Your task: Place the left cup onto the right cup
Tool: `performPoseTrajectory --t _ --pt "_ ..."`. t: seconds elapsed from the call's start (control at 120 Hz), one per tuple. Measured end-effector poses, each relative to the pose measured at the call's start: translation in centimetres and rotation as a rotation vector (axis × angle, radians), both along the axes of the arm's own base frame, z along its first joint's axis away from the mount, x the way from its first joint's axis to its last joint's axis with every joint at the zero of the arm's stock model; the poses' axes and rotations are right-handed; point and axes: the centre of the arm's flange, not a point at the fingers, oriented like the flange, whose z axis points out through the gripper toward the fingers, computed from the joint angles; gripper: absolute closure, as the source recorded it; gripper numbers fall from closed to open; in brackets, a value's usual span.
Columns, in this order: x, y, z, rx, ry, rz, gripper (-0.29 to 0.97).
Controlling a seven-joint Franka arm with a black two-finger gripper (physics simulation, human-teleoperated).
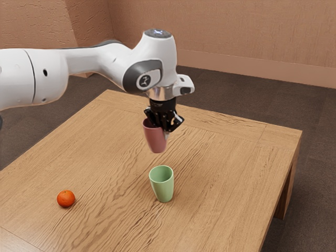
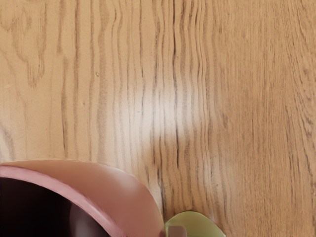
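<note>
A pink cup [image 1: 155, 139] hangs in the air above the table, held by its rim with my gripper [image 1: 160, 126] shut on it. It is slightly tilted. A green cup [image 1: 161, 183] stands upright on the wooden table [image 1: 236, 173], below the pink cup and a little nearer the front. In the wrist view the pink cup's rim [image 2: 74, 192] looms large just under my hand, and a sliver of the green cup's rim [image 2: 195, 224] peeks out beside it.
An orange [image 1: 65, 198] lies on the table toward the exterior view's left, near the front edge. The table's right edge drops to a dark carpeted floor [image 1: 315, 157].
</note>
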Motion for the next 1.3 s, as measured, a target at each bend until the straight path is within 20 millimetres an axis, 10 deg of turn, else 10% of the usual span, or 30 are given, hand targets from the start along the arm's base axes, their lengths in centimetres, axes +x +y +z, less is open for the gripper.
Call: performPoseTrajectory --t 0.242,0.483,1.3 --pt "-3.6 -4.5 0.5 0.026 -0.014 0.057 0.78" --pt "-6.1 -4.7 -0.7 0.057 -0.019 0.167 0.78" --pt "-5.9 -4.3 -4.4 0.029 -0.068 0.361 0.78"
